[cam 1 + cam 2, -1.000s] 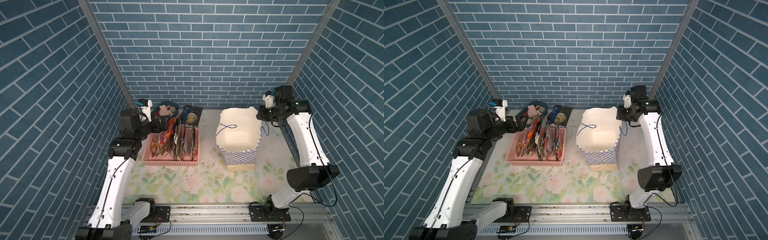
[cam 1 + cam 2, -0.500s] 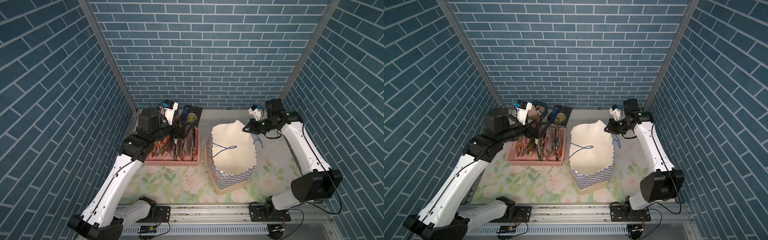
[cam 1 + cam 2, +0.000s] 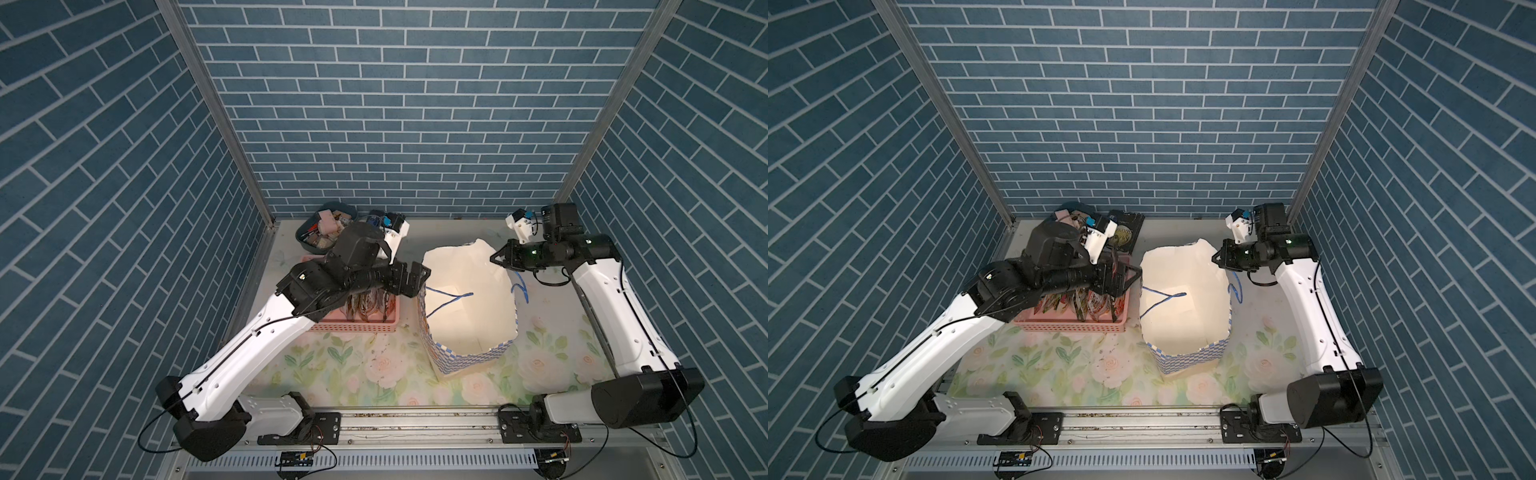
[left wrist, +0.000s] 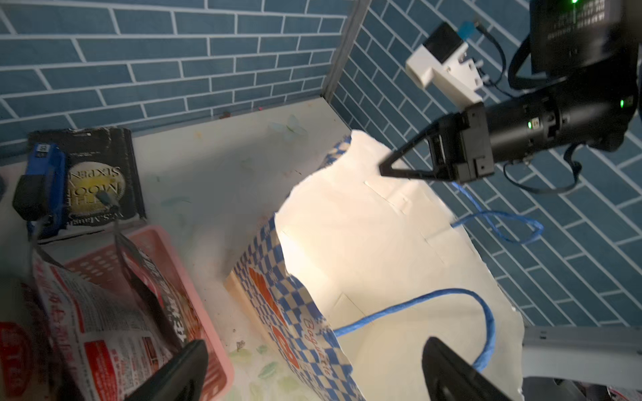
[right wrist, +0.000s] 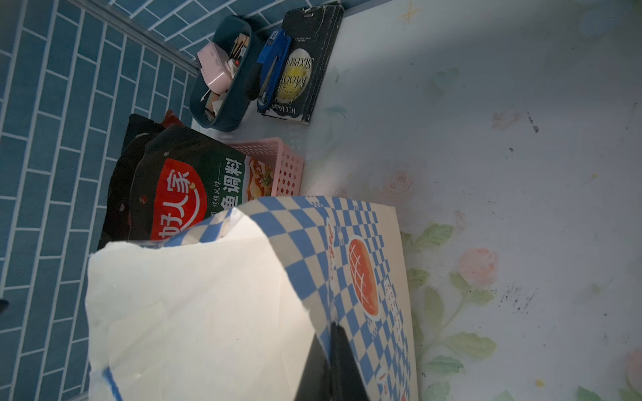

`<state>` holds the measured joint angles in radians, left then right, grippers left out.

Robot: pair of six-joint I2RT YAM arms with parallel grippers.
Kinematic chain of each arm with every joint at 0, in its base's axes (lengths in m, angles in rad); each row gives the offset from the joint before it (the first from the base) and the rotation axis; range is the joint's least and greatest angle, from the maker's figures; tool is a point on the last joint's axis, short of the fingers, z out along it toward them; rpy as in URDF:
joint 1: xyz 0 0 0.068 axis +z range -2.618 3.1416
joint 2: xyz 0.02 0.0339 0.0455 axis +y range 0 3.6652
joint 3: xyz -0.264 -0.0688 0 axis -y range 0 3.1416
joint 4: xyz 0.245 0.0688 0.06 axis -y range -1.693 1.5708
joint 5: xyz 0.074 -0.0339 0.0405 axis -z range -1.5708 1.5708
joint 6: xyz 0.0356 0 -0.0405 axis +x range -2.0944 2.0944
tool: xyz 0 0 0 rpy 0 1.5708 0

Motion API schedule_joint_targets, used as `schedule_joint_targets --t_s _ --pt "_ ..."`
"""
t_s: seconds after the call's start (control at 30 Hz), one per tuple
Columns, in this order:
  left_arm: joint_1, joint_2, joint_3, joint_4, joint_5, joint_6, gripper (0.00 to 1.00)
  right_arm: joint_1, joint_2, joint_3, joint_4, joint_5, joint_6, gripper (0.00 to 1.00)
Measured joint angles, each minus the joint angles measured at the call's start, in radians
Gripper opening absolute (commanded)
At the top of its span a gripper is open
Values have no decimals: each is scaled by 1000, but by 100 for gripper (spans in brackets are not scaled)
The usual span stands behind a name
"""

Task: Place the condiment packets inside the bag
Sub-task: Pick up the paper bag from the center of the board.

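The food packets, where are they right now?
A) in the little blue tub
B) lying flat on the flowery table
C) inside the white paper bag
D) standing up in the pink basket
D: in a top view the packets stand on edge in the pink basket, and the bag beside it shows only its own blue cord handle inside.
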<state>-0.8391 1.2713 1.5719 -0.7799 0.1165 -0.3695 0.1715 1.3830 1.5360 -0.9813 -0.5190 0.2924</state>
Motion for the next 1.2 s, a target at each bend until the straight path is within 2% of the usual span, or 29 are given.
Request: schedule_joint_targets --t_s 0.17,0.33,0.47,0.67,0.9,0.97,1.1,1.2 --pt "-98 -31 0 -66 -48 -74 100 0 -9 -21 38 15 52 0" --pt "-229 83 44 -135 -94 -134 100 0 -10 -39 76 26 89 0" --pt "-251 159 59 -155 -114 -159 100 0 -26 -66 98 26 108 0" --pt "-266 145 50 -149 -134 -181 100 0 -44 -80 115 25 124 0" --pt "-271 168 -2 -111 -279 -229 99 0 -58 -98 132 23 127 0" --pt "-269 182 -6 -100 -327 -237 95 0 -64 -106 134 22 130 1" --pt "-245 190 -25 -49 -356 -244 72 0 -76 -120 137 21 130 1" --pt "-225 190 -51 -1 -347 -237 68 0 -80 -129 145 20 131 2"
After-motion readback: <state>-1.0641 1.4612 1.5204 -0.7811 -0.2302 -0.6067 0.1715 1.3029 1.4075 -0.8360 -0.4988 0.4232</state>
